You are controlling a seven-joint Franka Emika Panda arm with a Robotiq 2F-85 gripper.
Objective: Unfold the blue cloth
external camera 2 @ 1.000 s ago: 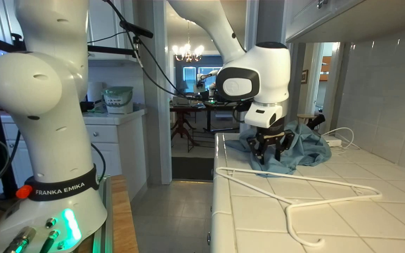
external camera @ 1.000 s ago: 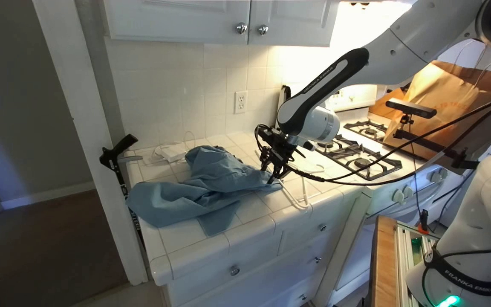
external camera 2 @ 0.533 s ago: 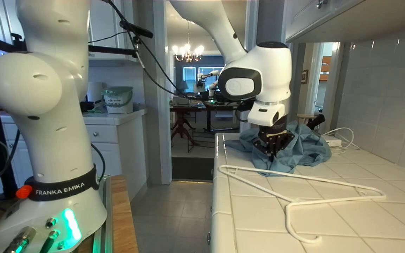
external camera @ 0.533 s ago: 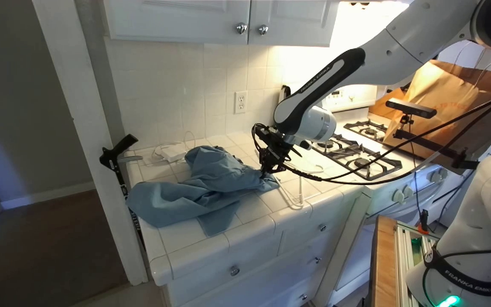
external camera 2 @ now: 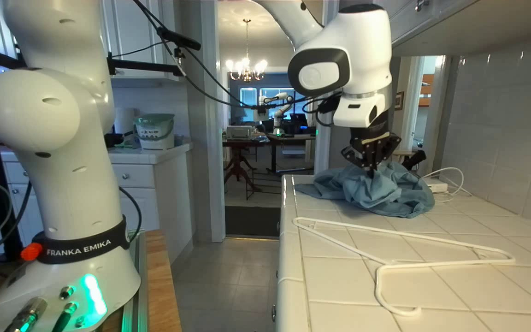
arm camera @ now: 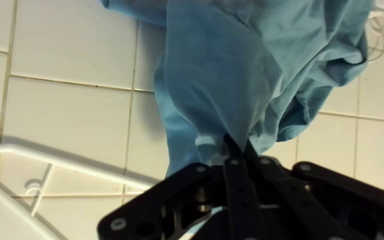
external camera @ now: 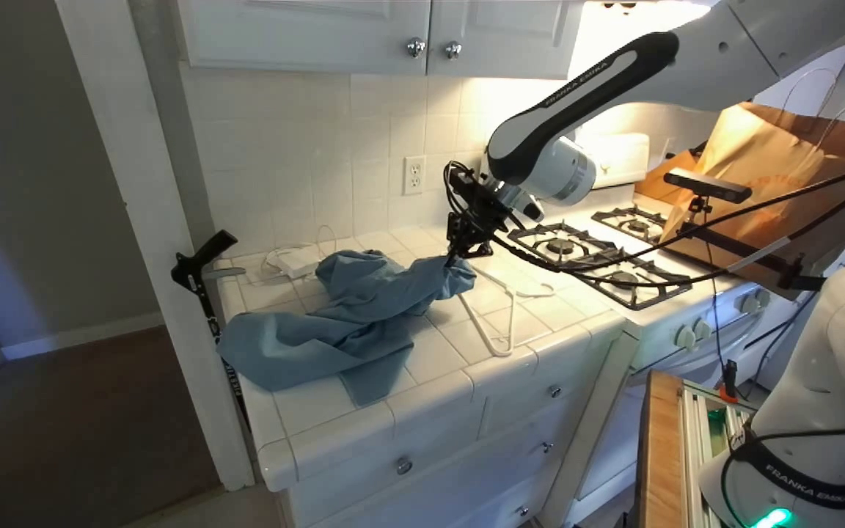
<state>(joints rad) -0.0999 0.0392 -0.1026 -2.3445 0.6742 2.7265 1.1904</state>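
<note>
The blue cloth [external camera: 305, 348] lies in a crumpled heap at the far end of the white tiled counter, one part of it reaching toward the front edge. My gripper [external camera: 452, 260] is shut on a fold at the stove-side end of the heap and holds that end raised above the tiles. In the wrist view, the cloth [arm camera: 208, 60] runs to a narrow point between the fingertips of my gripper [arm camera: 238, 143]. Most of the cloth [external camera 2: 385, 193] still rests on the counter, bunched below my gripper [external camera 2: 370, 174]. Its inner layers are hidden in the folds.
A white hanger [external camera 2: 378, 281] lies flat on the counter [external camera: 433, 389] between cloth and stove [external camera: 560, 248]. A white box with a cable [external camera: 298, 262] sits behind the cloth. A black-handled object [external camera: 202, 260] stands at the counter's far end. Cabinets [external camera: 320, 37] hang above.
The jaws went from open to shut on the cloth's stove-side end. My gripper then rose, lifting that end off the tiles. The hanger shifted slightly.
</note>
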